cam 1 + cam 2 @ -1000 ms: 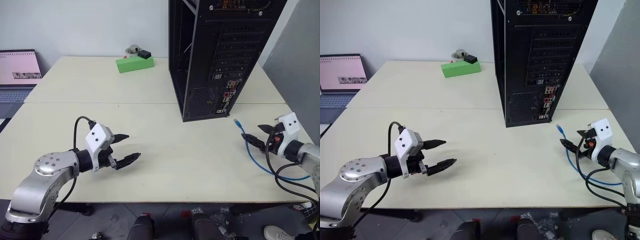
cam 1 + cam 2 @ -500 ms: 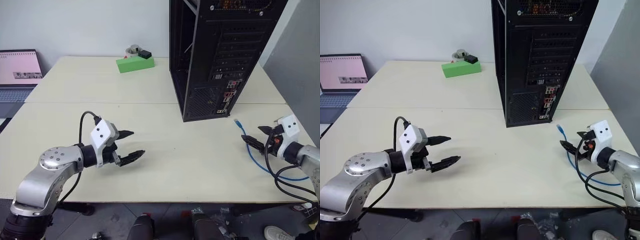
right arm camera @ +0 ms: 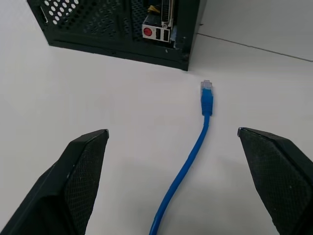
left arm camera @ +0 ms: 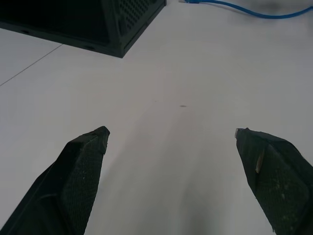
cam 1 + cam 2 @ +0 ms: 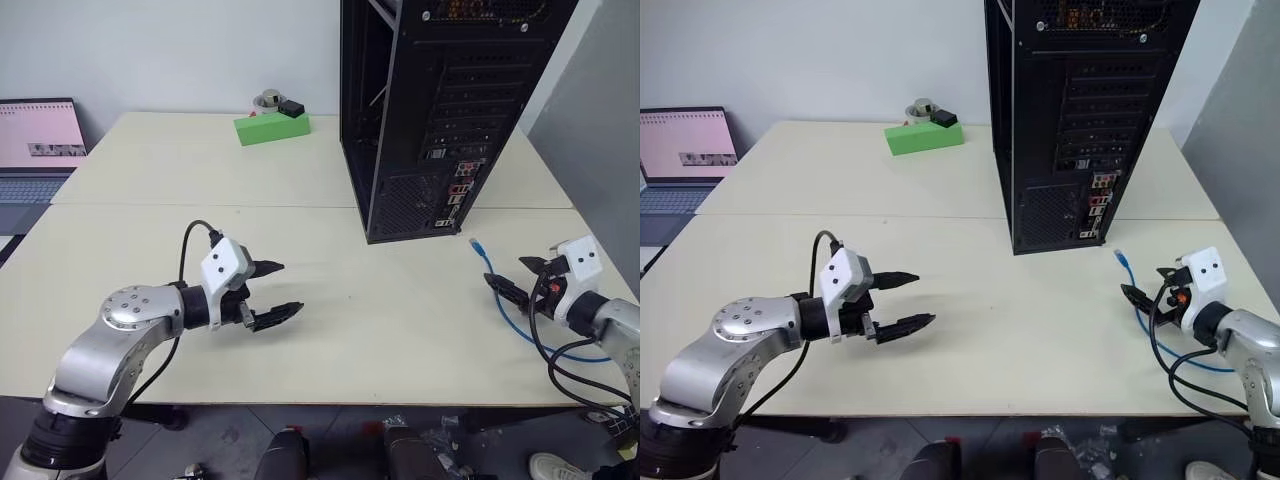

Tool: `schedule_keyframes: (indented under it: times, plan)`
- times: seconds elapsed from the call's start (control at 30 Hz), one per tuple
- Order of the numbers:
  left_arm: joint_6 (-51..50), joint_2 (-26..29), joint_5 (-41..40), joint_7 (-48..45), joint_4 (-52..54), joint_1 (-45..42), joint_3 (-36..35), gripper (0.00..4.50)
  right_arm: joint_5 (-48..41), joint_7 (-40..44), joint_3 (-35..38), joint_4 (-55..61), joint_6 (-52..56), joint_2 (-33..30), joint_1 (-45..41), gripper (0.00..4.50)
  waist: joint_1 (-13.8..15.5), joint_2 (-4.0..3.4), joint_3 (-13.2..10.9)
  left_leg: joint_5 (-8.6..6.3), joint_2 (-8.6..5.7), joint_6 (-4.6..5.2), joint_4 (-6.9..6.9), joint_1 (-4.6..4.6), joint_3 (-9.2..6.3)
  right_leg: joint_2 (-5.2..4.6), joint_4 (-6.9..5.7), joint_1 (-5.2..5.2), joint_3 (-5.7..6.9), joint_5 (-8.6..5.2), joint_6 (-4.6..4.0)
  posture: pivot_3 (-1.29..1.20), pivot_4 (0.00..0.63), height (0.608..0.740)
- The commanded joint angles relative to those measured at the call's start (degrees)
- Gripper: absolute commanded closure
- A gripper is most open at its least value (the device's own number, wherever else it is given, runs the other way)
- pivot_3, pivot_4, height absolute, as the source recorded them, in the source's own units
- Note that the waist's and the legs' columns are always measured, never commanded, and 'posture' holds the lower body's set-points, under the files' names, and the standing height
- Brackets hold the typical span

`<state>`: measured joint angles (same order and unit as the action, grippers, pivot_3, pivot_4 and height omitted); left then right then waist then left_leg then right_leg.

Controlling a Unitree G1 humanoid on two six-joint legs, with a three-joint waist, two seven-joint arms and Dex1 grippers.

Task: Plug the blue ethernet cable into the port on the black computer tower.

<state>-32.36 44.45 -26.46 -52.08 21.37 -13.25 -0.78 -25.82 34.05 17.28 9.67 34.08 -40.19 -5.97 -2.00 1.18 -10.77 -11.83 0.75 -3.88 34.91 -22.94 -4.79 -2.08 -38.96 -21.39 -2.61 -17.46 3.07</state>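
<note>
On table: blue ethernet cable (image 3: 204,110) loose | right gripper (image 3: 173,142) open

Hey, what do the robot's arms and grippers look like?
Both arms are silver-grey metal with round bolted joints. Each ends in a black wrist with a white block on top, and black cables loop off it. The left gripper and right gripper each have two black tapered fingers with finely textured inner pads.
</note>
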Motion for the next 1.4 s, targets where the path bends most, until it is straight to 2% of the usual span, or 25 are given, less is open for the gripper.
schedule_keyframes:
  times: [0.03, 0.2, 0.33, 0.57, 0.73, 0.87, 1.0, 1.23, 1.4]
  plan:
    - [2.3, -2.0, 1.5, -0.9, -1.5, -4.5, 3.2, 0.07, 2.5, -3.9, -0.9, 1.4, -0.9, 1.9, -0.9, 0.02, 0.0, 0.0, 0.0, 0.0, 0.0, 0.0, 0.0, 0.0, 0.0, 0.0, 0.0, 0.0, 0.0, 0.0, 0.0, 0.0, 0.15, 0.74]
    - [3.7, -5.6, 3.8, -0.4, -4.7, -9.0, 6.8, 0.07, 6.7, -7.9, -3.4, -2.7, -3.8, 5.8, -3.2, 0.02, 0.0, 0.0, 0.0, 0.0, -0.02, 0.0, 0.02, -0.01, 0.02, 0.0, -0.01, -0.01, -0.03, 0.0, 0.01, 0.0, 0.15, 0.74]
    - [5.0, -7.2, 5.3, -0.6, -5.3, -9.5, 8.7, 0.07, 10.6, -11.8, -5.4, -11.5, -9.1, 10.3, -8.4, 0.02, -0.4, 0.0, 0.0, 0.0, 0.01, 0.0, 0.01, 0.01, 0.02, 0.03, -0.04, -0.03, -0.04, 0.0, 0.0, 0.0, 0.15, 0.74]
    - [5.7, -8.6, 6.2, -0.7, -5.4, -9.4, 9.5, 0.07, 14.4, -12.2, -6.9, -25.6, -17.6, 12.6, -14.9, 0.02, -0.2, 0.0, 0.0, 0.0, -0.01, 0.0, 0.02, 0.0, 0.02, 0.02, -0.03, -0.02, -0.04, 0.01, 0.0, 0.0, 0.15, 0.74]
    - [5.9, -9.8, 6.7, -0.2, -5.4, -8.8, 9.1, 0.0, 16.5, -11.1, -8.8, -30.0, -20.1, 12.7, -16.2, 0.89, -0.3, -0.01, 0.0, 0.0, 0.0, 0.0, 0.02, 0.03, 0.01, 0.02, -0.04, -0.01, -0.02, 0.01, -0.01, 0.0, 0.15, 0.74]
    - [6.3, -9.9, 7.1, 0.0, -5.8, -8.2, 8.9, 0.0, 15.6, -11.5, -7.9, -29.7, -18.8, 12.7, -15.8, 1.95, -0.2, -0.01, 0.0, 0.0, 0.0, -0.01, 0.03, 0.03, 0.0, 0.02, -0.04, 0.02, -0.02, 0.01, 0.0, 0.0, 0.15, 0.74]
    - [6.7, -10.0, 7.4, 0.1, -6.1, -8.2, 8.8, 0.0, 13.7, -12.1, -5.6, -30.2, -16.9, 12.8, -16.5, 2.72, -0.1, -0.01, 0.0, 0.0, 0.0, -0.01, 0.03, 0.03, -0.01, 0.02, -0.04, 0.02, -0.02, 0.01, 0.0, 0.0, 0.15, 0.74]
    - [7.9, -10.0, 8.0, -0.2, -8.0, -8.8, 8.8, 0.0, 12.4, -9.3, -5.7, -28.5, -15.2, 12.0, -16.5, 4.47, 0.1, -0.01, 0.0, 0.0, -0.01, 0.0, 0.04, 0.03, 0.0, 0.02, -0.04, 0.02, -0.02, 0.01, 0.0, 0.0, 0.15, 0.74]
    - [8.2, -9.2, 8.5, -0.6, -8.7, -8.7, 8.5, 0.0, 12.5, -5.2, -7.8, -22.2, -14.0, 10.4, -14.8, 4.47, 0.1, -0.01, 0.0, 0.0, -0.01, 0.0, 0.03, 0.02, 0.0, 0.02, -0.04, 0.01, -0.02, 0.01, -0.01, 0.0, 0.15, 0.74]
